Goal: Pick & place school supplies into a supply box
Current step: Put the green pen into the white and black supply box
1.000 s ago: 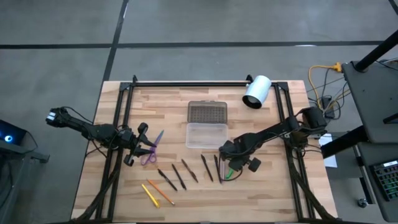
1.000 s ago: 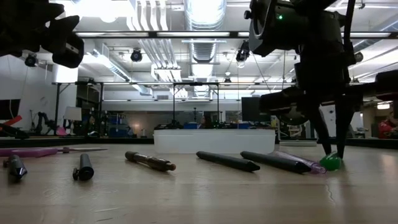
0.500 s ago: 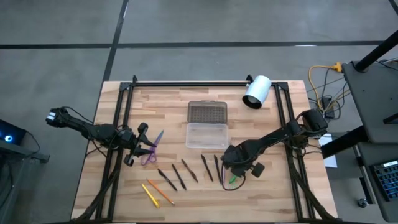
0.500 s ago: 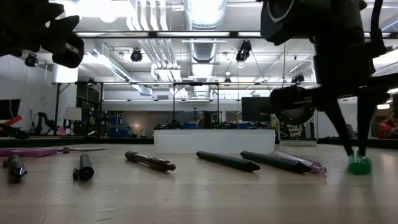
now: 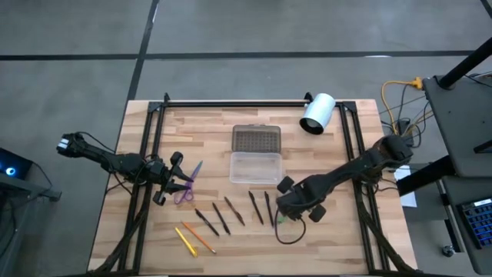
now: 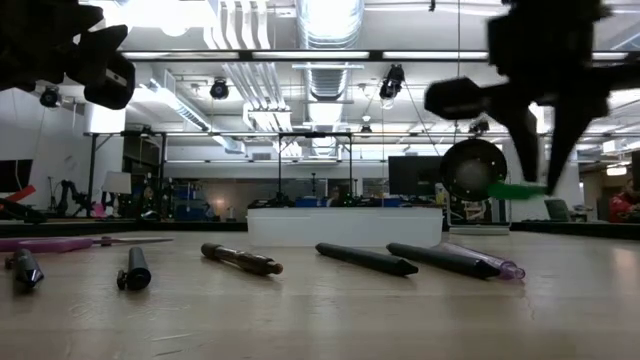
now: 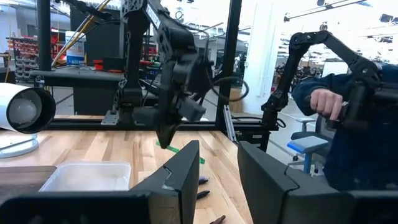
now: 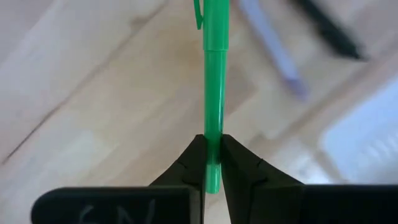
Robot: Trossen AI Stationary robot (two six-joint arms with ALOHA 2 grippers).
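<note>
A: What is the right pincer (image 8: pixel 211 163) doing?

B: It is pinching the green pen (image 8: pixel 212 74) tight between its two fingers. The pen is hanging in the air above the bench (image 5: pixel 338 238), near the front, just beside the row of dark pens (image 5: pixel 234 212).

A: So which step is this?

B: I think it is the carrying step. The pen is off the wood but not in the supply box (image 5: pixel 256 167). The clear tray is sitting open near the middle of the bench, with its dotted lid (image 5: pixel 257 139) lying behind it.

A: What comes next?

B: The pen needs to go over the tray, line up with its long side, and then be let go. If it is crooked, it may land on the rim.

A: How is the arm sitting?

B: The right arm is reaching in low from the right edge, bent toward the middle.

A: And the other one?

B: The left pincer (image 5: pixel 171 187) is waiting by the purple scissors (image 5: pixel 187 185), fingers apart, holding nothing.
</note>
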